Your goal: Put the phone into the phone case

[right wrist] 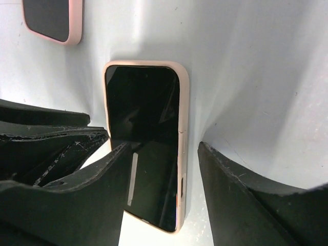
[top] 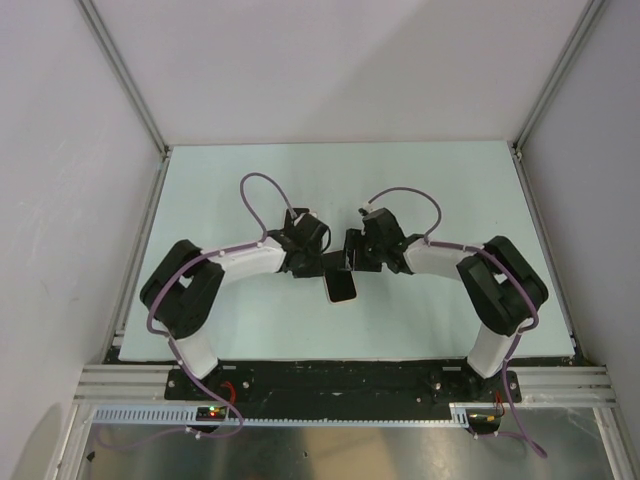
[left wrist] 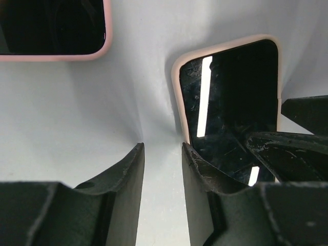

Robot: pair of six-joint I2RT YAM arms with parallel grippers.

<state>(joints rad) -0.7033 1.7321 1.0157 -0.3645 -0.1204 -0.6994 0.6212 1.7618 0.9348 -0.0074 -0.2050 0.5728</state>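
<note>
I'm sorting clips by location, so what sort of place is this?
Probably a lab robot test cell: aluminium frame rails, plain white wall panels closing it in, and a left arm and right arm bolted at the edge of a pale table.

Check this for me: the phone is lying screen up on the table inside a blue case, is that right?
Not quite. The phone case is pale pink, not blue; the right wrist view shows its rim. The rest holds: the phone lies screen up on the table inside it.
</note>
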